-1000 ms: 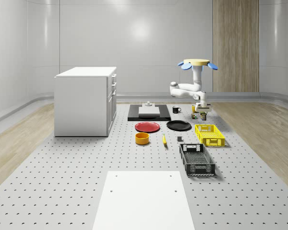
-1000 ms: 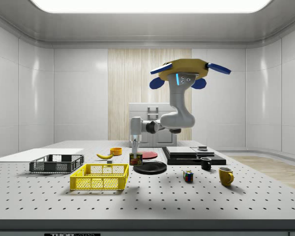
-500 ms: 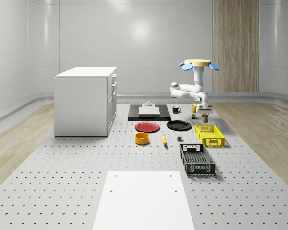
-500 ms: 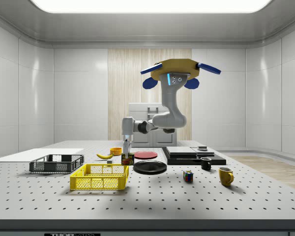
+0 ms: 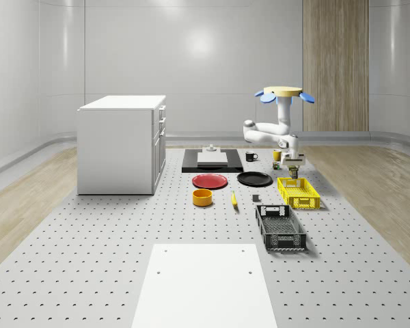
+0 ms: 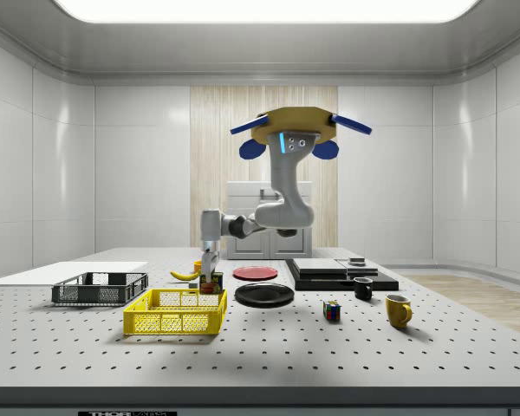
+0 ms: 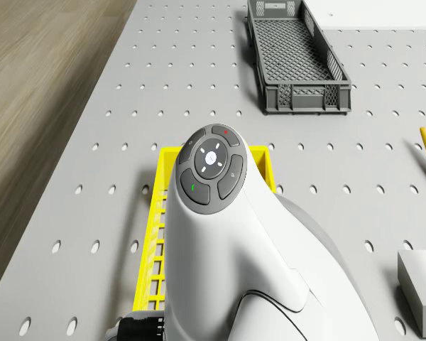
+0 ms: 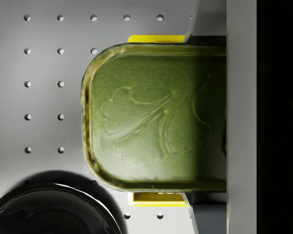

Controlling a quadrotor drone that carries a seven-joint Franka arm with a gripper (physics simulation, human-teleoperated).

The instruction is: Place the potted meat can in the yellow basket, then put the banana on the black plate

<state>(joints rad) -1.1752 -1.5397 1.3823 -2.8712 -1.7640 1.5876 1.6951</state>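
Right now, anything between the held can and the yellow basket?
Nothing: in the side view the potted meat can, clamped in the gripper, hangs just above the yellow basket rim, only air between.

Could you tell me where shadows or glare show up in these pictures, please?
Side view: a bright ceiling panel, and a soft shadow on the table under the yellow basket. Whole-scene view: a glare patch on the glossy back wall. Wrist view: a dark band down one edge, and shade across part of the potted meat can.
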